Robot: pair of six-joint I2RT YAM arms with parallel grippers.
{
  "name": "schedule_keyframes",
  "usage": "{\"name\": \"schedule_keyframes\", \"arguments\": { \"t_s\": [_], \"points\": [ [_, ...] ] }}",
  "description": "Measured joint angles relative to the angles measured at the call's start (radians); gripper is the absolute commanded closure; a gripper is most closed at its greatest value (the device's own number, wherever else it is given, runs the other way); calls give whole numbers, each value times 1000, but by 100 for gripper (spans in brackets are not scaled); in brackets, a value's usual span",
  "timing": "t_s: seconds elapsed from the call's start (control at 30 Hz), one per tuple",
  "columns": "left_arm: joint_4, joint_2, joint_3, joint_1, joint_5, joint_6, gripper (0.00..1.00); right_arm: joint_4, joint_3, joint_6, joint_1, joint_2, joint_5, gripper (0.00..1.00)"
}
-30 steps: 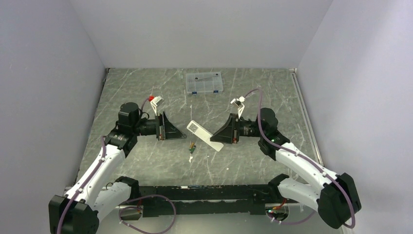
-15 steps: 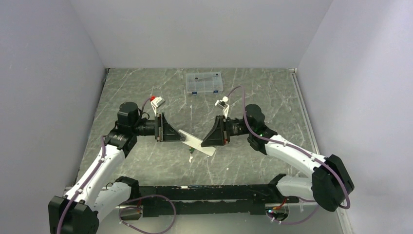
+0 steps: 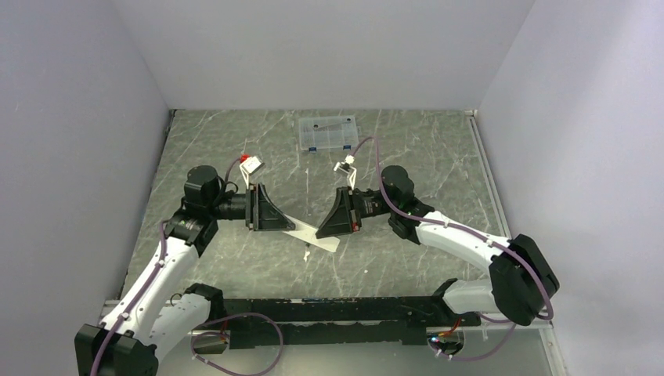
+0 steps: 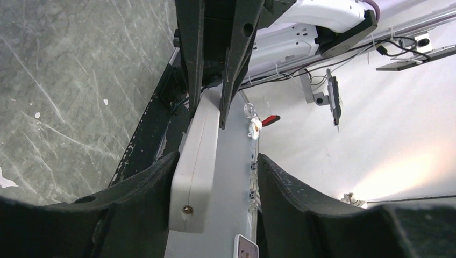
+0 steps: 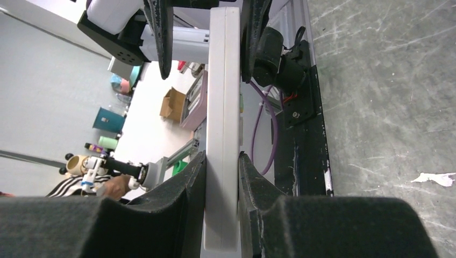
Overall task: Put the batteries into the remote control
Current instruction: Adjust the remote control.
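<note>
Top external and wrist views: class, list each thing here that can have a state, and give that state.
remote control: held in the air, spanning both tools.
right tool: shut on one end of the remote control.
left tool: open, jaws around the other end, gap on one side.
batteries: loose on the table under the remote control, not loaded.
clear box: at the table's back, lid looks shut.

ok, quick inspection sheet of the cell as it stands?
surface: grey marbled table, scuffed
job's things: remote control held off the table between both arms; batteries not clearly visible
clutter: clear compartment box at far edge; white scrap near the middle
grippers: right gripper clamped on it; left gripper straddles the other end, contact unclear
cables: purple cable along each arm
surroundings: plain pale walls on three sides
</note>
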State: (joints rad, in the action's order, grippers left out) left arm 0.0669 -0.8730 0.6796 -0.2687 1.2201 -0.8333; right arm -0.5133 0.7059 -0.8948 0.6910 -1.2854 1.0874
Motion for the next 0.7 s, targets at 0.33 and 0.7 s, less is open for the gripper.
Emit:
{"name": "schedule_keyframes", "arguments": {
  "t_s": [0.33, 0.7],
  "points": [
    [7, 12, 0, 4, 12, 9, 91, -74, 8, -61, 3, -20, 32, 100],
    [26, 20, 0, 4, 9, 35, 100, -58, 12, -64, 4, -28, 39, 69]
  ]
}}
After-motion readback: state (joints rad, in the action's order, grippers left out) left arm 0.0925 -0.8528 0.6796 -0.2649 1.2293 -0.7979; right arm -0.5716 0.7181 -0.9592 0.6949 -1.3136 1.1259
